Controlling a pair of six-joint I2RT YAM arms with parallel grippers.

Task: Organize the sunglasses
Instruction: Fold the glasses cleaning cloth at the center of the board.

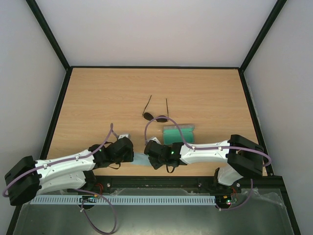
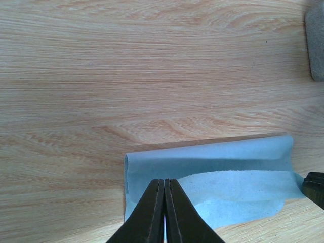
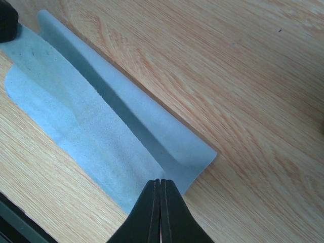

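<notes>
Light blue square fabric cloth (image 2: 228, 172), half-folded near grey rectangular case (image 2: 317, 45) | left gripper (image 2: 164, 185), right gripper (image 3: 161, 185) pinch its ends | advance both evenly.

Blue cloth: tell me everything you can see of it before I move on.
The light blue cloth looks soft and matte, like microfibre. It lies on the wooden table near the front edge. It is doubled over along its length, with a smooth far band and a paler, fuzzier near flap. The left claw and right claw are each shut at an opposite end, seemingly pinching it. Nothing else touches it.
</notes>
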